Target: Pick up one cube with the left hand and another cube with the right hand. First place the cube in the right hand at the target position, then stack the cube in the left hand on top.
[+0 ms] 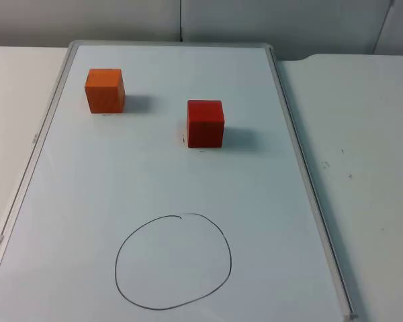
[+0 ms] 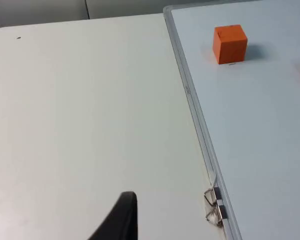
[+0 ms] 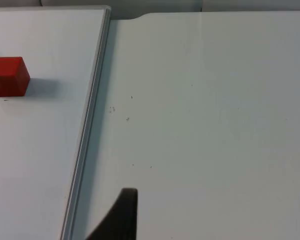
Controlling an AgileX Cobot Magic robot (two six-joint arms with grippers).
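An orange cube (image 1: 105,90) stands at the far left of a whiteboard (image 1: 154,174) that lies flat on the table. A red cube (image 1: 205,123) stands to its right, a little nearer, about two cubes' width away. A hand-drawn black circle (image 1: 173,261) marks the board's near part, with nothing inside it. My left gripper (image 2: 121,222) waits over the bare table left of the board, well short of the orange cube (image 2: 230,44). My right gripper (image 3: 121,217) waits over the table right of the board, far from the red cube (image 3: 9,76).
The whiteboard has a raised metal frame (image 1: 302,168) along its sides. Two binder clips (image 2: 213,205) grip its left edge. White table (image 1: 369,154) lies on both sides of the board, and a grey partition wall (image 1: 188,17) closes the far end.
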